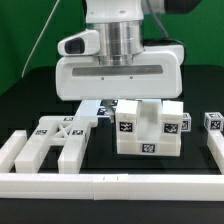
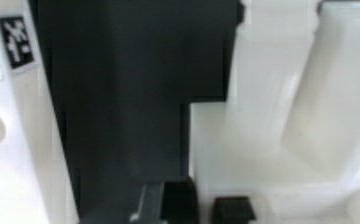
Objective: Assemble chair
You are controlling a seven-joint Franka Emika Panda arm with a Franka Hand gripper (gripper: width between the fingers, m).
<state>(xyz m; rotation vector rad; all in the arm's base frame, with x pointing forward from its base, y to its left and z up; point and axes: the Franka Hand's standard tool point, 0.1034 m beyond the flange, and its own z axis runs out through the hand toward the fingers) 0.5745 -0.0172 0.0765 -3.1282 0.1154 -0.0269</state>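
Broad white robot hand (image 1: 118, 96) low over the black surface (image 1: 100, 152), wrist upright above it. One fingertip visible in the exterior view, just left of the block below.

Directly beneath and in front of the hand, a little toward the exterior view's right: chunky stepped chair block (image 1: 150, 130) of matte white plastic, upright, small black-and-white square tags on its faces. Top of the block just under the hand's body; contact not discernible.

Off to the hand's side on the exterior view's left, apart from it: flat white chair piece (image 1: 52, 142) with a forked outline, lying flat, tagged on top. On the opposite side, well apart: small white tagged chair piece (image 1: 213, 122). Farther forward, a long thin white border rail (image 1: 110, 183) across the surface.

In the wrist view, two dark fingertips (image 2: 173, 204) set close together, pale plastic walls rising on either side of a dark gap. Nearly closed, gripping something.
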